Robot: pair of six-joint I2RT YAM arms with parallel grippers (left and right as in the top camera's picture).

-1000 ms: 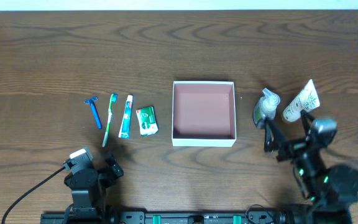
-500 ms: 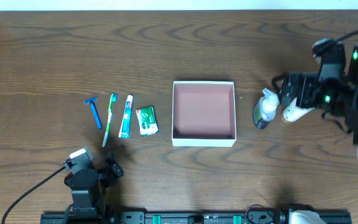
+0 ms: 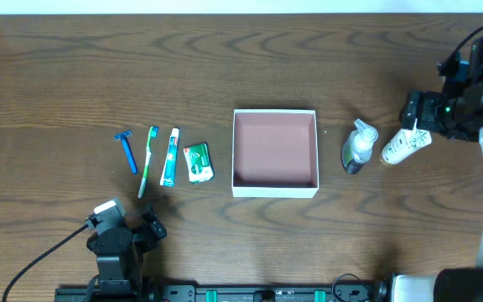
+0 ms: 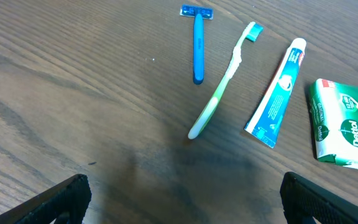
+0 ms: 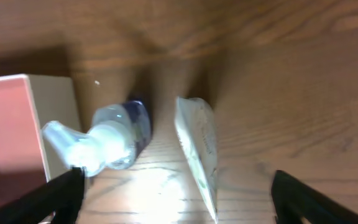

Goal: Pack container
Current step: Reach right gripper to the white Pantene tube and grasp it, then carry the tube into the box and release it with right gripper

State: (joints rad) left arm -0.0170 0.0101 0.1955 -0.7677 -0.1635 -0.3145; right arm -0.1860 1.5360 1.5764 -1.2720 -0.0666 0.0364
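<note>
- Overhead: fixed high above, facing straight down, far enough off to take in most of the table (image 3: pixel 57 67).
- Left wrist: low and close, tilted forward over the wood, with my left fingertips (image 4: pixel 61 199) at the 2 bottom corners. It shares the razor (image 4: pixel 197 37), toothbrush (image 4: pixel 222 81), toothpaste (image 4: pixel 277 90) and soap (image 4: pixel 344 124) with the overhead.
- Right wrist: close, facing down and blurred, with my right fingertips (image 5: pixel 303 199) at the bottom corners. It shares the bottle (image 5: pixel 114 140), tube (image 5: pixel 197 155) and 1 container (image 5: pixel 55 118) wall with the overhead.

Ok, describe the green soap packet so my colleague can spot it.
Find the square white-walled container with a pink-brown inside at mid-table. In the row of four items to its left, the green wrapped soap packet lies nearest the container. Unlike the thin toothpaste tube beside it, it is short and blocky.
</note>
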